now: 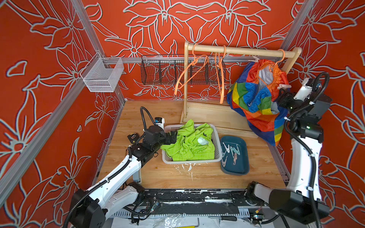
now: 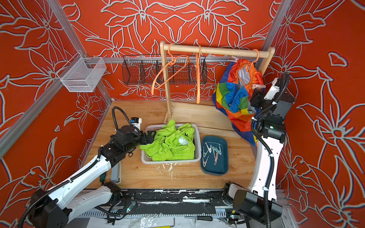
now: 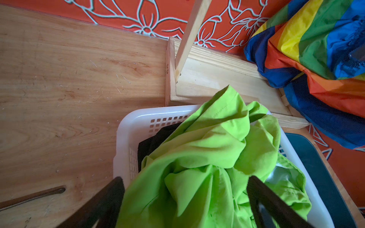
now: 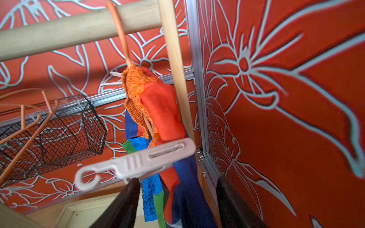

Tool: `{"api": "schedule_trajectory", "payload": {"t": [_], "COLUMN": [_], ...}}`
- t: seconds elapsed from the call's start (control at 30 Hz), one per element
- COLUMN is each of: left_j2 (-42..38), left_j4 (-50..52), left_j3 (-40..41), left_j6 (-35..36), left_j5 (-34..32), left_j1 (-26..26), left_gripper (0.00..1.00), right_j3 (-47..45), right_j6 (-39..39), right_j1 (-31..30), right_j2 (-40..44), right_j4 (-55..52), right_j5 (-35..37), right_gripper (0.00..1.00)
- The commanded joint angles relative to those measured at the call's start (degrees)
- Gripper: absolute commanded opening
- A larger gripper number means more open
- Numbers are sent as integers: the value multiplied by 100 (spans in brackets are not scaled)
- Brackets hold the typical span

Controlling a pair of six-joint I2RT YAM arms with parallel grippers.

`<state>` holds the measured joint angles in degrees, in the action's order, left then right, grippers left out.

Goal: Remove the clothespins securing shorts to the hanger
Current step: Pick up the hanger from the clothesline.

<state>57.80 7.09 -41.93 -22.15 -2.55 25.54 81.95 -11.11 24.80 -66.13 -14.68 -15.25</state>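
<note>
Right fingers [image 4: 122,205] spread beside the pink peg [image 4: 142,159] on rainbow shorts [image 4: 158,110]; left fingers [image 3: 102,205] spread over green shorts [image 3: 197,158].

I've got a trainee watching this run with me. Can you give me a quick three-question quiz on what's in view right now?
1. Which shorts hang from the rail? A green shorts, B rainbow shorts, C black shorts.
2. True or false: a pink pin is clipped on them, close to the right hand.
3. Fill in: the rail also carries ___ bare hangers.

Key: 1 B; 2 true; 3 two.
</note>
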Motion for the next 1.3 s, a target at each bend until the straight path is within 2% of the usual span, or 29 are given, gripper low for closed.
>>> {"api": "schedule_trajectory", "payload": {"t": [0.0, 0.17, 0.37, 0.47, 0.57, 0.7, 0.83, 1.03, 1.17, 1.27], "left_j2": [-76, -321, -331, -319, -350, -408, -471, -498, -474, -473], "left_j4": [-121, -129, -131, -129, -108, -50, -54, -6, 5, 22], "left_j3": [51, 112, 109, 88, 84, 114, 156, 115, 91, 69], "left_j6": [-52, -91, -81, -78, -54, -12, -31, -37, -64, -82], "left_j5": [51, 59, 79, 79, 79, 61, 79, 96, 148, 166], "left_j1": [-49, -67, -75, -84, -89, -117, -137, -137, -136, -137], "left_gripper": [97, 97, 97, 97, 97, 97, 97, 97, 97, 97], "right_j3": [-103, -349, -302, -329, -324, -346, -383, -421, -417, -393], "right_j6": [-185, -304, -11, 189, 328, 513, 594, 684, 718, 718], "right_j1": [-15, -283, -820, -1096, -1096, -1104, -1106, -1166, -1213, -1241], "right_j2": [138, 249, 210, 242, 215, 186, 115, 146, 106, 25], "right_j4": [171, 192, -58, -113, -176, -225, -188, -123, -72, 16], "right_j5": [-472, -678, -437, -71, 126, 383, 482, 638, 689, 630], "right_gripper": [63, 63, 63, 66, 71, 72, 66, 47, 46, 37]}}
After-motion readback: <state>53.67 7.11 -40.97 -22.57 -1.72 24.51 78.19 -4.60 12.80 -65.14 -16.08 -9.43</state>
